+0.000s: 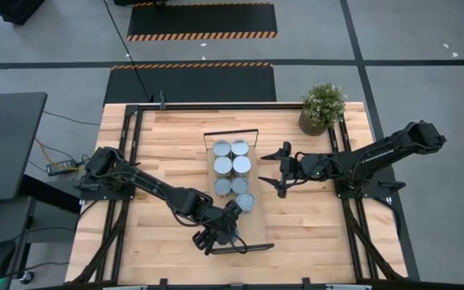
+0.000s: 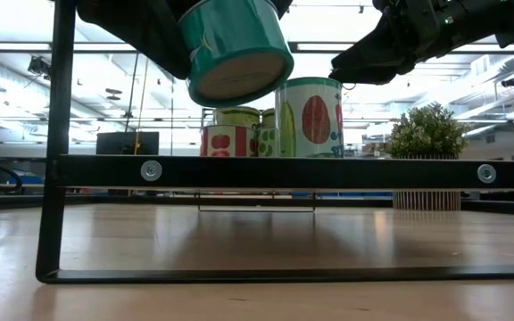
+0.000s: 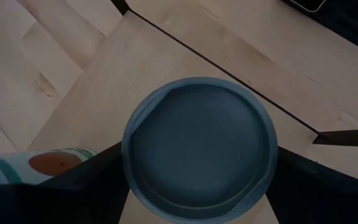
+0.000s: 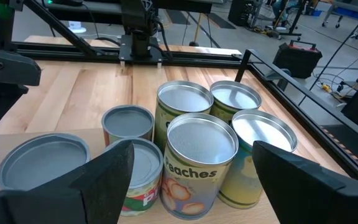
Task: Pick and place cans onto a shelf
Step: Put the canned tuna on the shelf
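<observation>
Lettering "Peaches" marks one ribbed metal can [image 4: 201, 163]; left gripper [image 1: 220, 232] clamps a teal can [image 2: 235, 49], right gripper [image 1: 279, 171] spread apart.

Left wrist view, contents. One can [image 3: 201, 148], seen end-on: round blue-grey metal end with a raised rim, filling the middle of the frame. Left gripper [image 3: 201, 177]: two dark fingers [image 3: 82, 180], one on each side of the can and pressed against its rim, holding it clear of the surfaces below. Shelf [image 3: 160, 62]: light-wood board running diagonally beneath the can, with thin black bars along its edge and at a corner. Table [image 3: 23, 68]: broader light-wood planks beyond the shelf's edge, with a visible knot. A second can [image 3: 39, 167]: lying at the frame's margin beside one finger, showing a white label with teal bands and an orange-red patch.
</observation>
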Controlling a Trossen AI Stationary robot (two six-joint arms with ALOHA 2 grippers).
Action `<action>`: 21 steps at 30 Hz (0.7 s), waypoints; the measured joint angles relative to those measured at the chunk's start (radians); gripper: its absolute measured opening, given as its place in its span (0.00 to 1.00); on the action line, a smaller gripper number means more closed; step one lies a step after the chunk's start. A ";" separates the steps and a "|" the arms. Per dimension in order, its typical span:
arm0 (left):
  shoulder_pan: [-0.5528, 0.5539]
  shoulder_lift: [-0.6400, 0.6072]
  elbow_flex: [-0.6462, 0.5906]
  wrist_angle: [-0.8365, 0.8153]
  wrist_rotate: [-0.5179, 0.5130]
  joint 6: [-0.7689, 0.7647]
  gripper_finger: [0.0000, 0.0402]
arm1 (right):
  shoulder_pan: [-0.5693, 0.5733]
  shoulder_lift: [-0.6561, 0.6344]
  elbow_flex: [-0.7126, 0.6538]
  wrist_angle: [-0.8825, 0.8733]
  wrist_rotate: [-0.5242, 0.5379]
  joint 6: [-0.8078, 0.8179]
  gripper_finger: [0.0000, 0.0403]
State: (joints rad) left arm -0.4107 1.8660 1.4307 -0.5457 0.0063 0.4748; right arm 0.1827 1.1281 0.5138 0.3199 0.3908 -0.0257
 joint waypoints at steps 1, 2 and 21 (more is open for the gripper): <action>0.000 0.000 0.000 0.000 0.000 0.000 0.79 | 0.000 0.000 0.000 0.000 0.000 0.000 0.83; 0.000 0.000 0.000 0.000 0.000 0.000 0.79 | 0.000 0.000 0.000 0.000 0.000 0.000 0.83; 0.030 0.000 0.000 0.001 0.032 0.008 0.98 | 0.000 0.000 0.000 0.000 0.000 0.000 0.83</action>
State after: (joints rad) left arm -0.3811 1.8660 1.4307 -0.5442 0.0380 0.4826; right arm 0.1827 1.1278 0.5138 0.3197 0.3908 -0.0257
